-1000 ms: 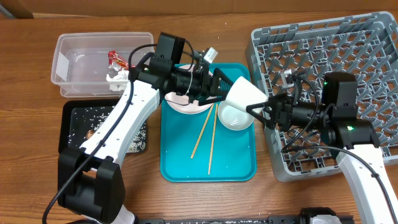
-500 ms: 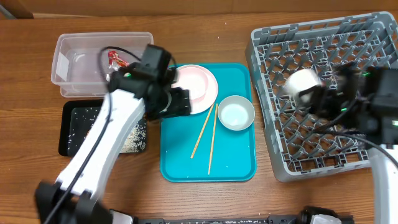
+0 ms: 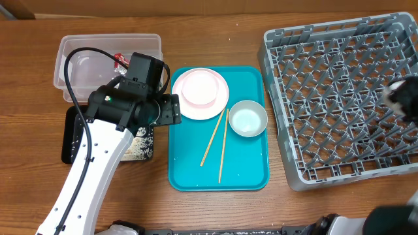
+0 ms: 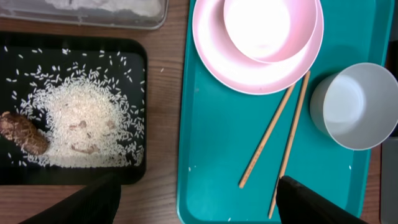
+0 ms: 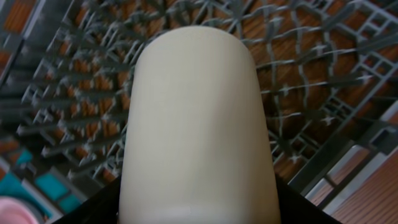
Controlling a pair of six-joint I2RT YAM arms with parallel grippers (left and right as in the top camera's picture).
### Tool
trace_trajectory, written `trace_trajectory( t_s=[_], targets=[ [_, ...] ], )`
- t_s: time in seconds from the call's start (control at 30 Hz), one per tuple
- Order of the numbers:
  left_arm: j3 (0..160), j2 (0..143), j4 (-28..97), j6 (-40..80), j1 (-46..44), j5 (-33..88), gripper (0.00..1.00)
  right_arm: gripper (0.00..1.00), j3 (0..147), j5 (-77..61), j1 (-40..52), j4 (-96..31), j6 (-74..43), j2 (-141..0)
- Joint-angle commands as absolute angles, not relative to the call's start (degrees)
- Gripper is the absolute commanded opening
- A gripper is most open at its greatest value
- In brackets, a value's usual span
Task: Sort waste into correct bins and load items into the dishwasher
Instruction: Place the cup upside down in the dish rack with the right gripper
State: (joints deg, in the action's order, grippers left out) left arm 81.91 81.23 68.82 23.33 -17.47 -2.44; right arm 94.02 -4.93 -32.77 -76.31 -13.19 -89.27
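My right gripper (image 5: 199,214) is shut on a small white cup (image 5: 199,118) and holds it above the grey dish rack (image 5: 311,68), at the rack's (image 3: 339,98) right edge, where the arm (image 3: 401,98) is blurred. My left gripper (image 4: 199,208) is open and empty over the left edge of the teal tray (image 4: 211,155). The tray holds a plate (image 3: 200,94) with a bowl on it, a pale bowl (image 3: 247,119) and two chopsticks (image 3: 219,140). The black tray (image 4: 134,56) holds rice (image 4: 81,124) and a brown scrap (image 4: 22,132). A red wrapper (image 3: 121,60) lies in the clear tub (image 3: 91,49).
The left arm (image 3: 124,111) covers the tub's near side and part of the black tray (image 3: 70,134), so the tissue is hidden. Bare wooden table (image 3: 215,32) lies behind and in front of the trays.
My right gripper took the cup from the left one and carried it right, over the rack to its far edge. My left arm drew back left off the tray.
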Motion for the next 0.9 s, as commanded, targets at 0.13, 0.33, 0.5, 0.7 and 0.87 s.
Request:
trace_trajectory(
  t_s=[0.13, 0.33, 0.5, 0.7, 0.87],
  targets=[
    [82.61, 81.10, 68.77, 21.82, -17.23, -3.38, 0.82, 0.04, 102.80, -2.42, -39.40, -76.36, -18.33, -98.80],
    [82.61, 81.10, 68.75, 21.85, -17.26, -3.38, 0.83, 0.04, 102.87, -2.39, -43.57, -77.12, -19.62, -104.27],
    [82.61, 81.12, 68.79, 21.85, -17.26, -3.33, 0.83, 0.04, 102.83, -2.46, -46.30, -76.97, -19.86, -106.69],
    [82.61, 81.12, 68.93, 21.85, -17.26, -3.14, 0.83, 0.33, 102.72, -5.72, -47.00, -76.86, -19.75, -109.40],
    [82.61, 81.12, 68.99, 21.80, -17.26, -3.29, 0.88, 0.42, 102.72, -6.79, -46.44, -76.88, -19.75, -110.34]
  ],
)
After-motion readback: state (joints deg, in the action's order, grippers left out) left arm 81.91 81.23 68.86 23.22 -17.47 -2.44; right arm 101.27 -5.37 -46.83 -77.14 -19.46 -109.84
